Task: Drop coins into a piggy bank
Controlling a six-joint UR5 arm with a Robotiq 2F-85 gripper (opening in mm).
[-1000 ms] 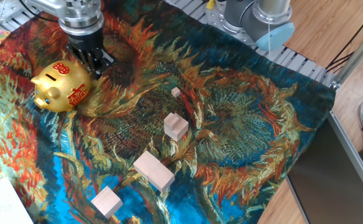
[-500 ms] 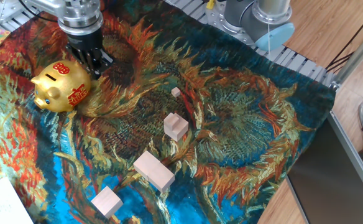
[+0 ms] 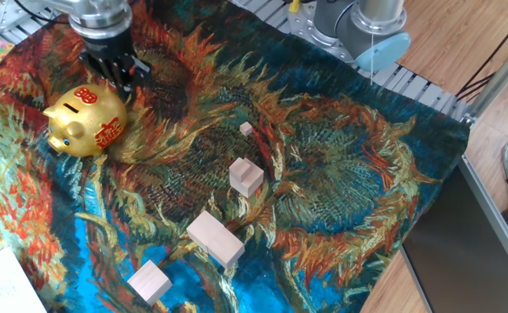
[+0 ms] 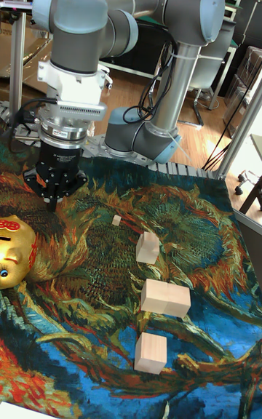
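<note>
Carefully now: center end effector (image 3: 115, 76) over the slot atop the piggy bank (image 3: 86, 120), sitting at far left edge of desk's patterned cloth (image 3: 324, 191). Cannot tell whether fingers pinch a coin or are closed on nothing. Release only once aligned.

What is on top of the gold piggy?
Red markings show on the piggy bank's back. The end effector hangs just above and behind it. Its fingertips look close together, but any coin between them is too small to see.
</note>
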